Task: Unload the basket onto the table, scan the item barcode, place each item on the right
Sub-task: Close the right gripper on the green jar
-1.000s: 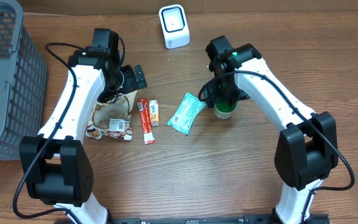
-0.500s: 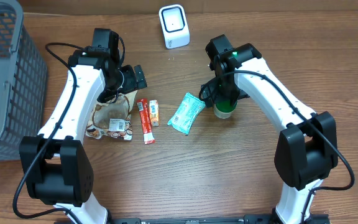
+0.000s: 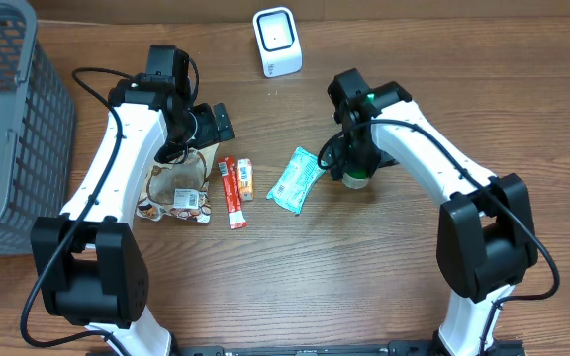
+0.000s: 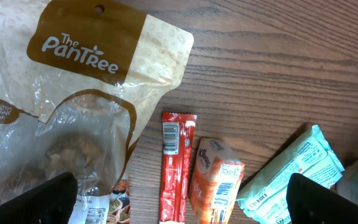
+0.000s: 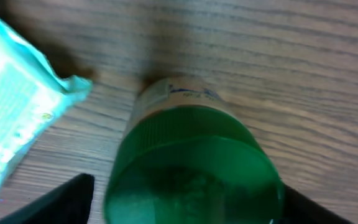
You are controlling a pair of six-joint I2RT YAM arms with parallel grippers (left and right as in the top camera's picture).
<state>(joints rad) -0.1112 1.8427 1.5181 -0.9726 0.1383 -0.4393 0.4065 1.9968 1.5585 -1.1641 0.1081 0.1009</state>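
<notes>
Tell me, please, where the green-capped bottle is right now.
In the overhead view, the green-capped bottle stands right of centre, just right of the teal packet, under the right end effector.

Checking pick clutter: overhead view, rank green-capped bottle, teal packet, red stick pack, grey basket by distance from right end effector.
1. green-capped bottle, directly under the right end effector.
2. teal packet, beside the bottle, mid-table.
3. red stick pack, beyond the packet.
4. grey basket, farthest, at the view's opposite edge.
</notes>
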